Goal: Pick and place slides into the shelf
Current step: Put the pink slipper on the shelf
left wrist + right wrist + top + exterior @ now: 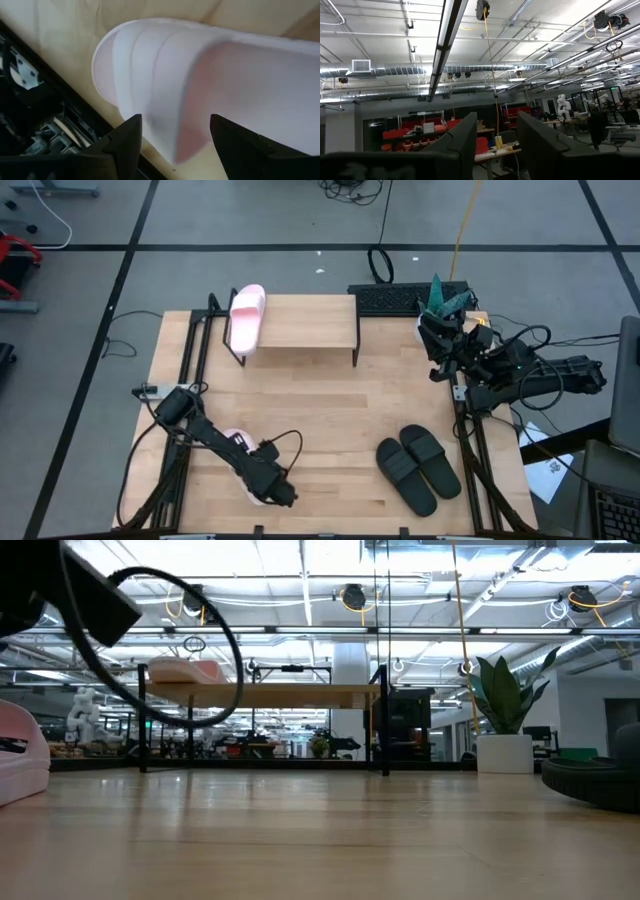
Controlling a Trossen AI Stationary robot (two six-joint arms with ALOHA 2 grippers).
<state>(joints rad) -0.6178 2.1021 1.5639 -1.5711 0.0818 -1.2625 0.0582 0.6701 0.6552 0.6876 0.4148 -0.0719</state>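
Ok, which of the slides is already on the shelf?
One pink slide, lying at the left end of the shelf. The other pink slide and the black pair sit on the table.

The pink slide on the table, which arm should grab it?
The left. Its gripper is open right over that pink slide at the front edge. The right gripper waits far off by the plant, pointing at the ceiling.

No text, label, brand, number or sign is readable anywhere.
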